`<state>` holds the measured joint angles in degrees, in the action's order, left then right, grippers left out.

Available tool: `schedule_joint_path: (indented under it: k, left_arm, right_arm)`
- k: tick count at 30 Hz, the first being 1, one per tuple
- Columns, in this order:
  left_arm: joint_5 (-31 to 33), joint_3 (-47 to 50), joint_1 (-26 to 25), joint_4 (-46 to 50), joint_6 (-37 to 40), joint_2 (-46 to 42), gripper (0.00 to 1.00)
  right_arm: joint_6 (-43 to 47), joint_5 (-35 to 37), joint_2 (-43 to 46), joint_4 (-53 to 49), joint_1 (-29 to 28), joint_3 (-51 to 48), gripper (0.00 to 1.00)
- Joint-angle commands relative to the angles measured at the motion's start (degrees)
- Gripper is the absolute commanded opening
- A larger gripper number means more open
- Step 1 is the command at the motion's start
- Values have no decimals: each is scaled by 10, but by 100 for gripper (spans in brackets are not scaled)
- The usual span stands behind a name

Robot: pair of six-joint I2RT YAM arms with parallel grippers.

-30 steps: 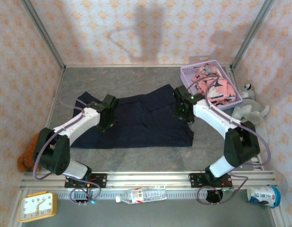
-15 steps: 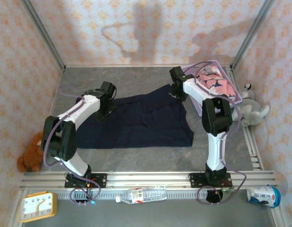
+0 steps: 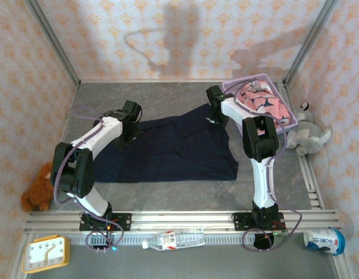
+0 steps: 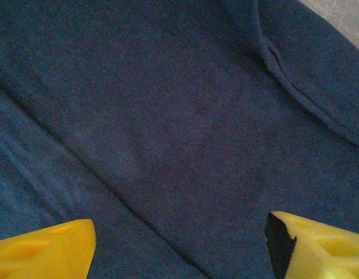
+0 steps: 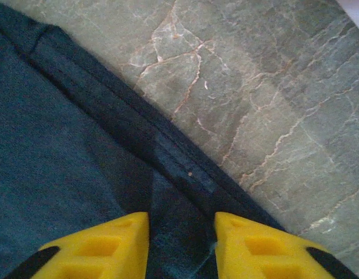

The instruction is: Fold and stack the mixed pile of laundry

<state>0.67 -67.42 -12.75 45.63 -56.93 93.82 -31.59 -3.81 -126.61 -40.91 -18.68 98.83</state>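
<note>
Navy cloth [image 3: 173,148] lies spread flat on the table [image 3: 168,96]; left gripper [image 3: 128,132] is hovering open above its far-left edge, right gripper [image 3: 217,118] at its far-right corner; salmon-pink shark-print cloth [image 3: 264,103] sits heaped in the lavender basket [image 3: 244,81] (grey plush toy [image 3: 307,138] just beside it).

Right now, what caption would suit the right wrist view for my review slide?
Right tool straddling the hem of the navy cloth on the grey marbled table.
</note>
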Motion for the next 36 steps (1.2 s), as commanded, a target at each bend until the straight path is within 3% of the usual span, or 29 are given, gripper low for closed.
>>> schedule_joint_path:
  k: [1,8,11,15,18,22,36]
  left_arm:
    - [18,2,10,19,7,-8,78]
    - [17,-2,37,20,27,-18,78]
    - [18,-22,63,27,54,-13,78]
    - [19,-70,114,42,98,10,78]
    - [9,-115,156,49,130,41,78]
    - [-1,-187,193,68,172,102,78]
    - [-29,-372,241,82,194,303,73]
  right_arm:
    - [2,24,0,-3,5,16,22]
    - [25,36,22,-10,6,24,3]
    - [32,41,30,-17,6,23,0]
    - [40,44,37,-29,6,26,4]
    - [48,49,35,-40,6,34,13]
    - [53,41,29,-41,6,40,10]
    - [65,27,31,-52,6,49,11]
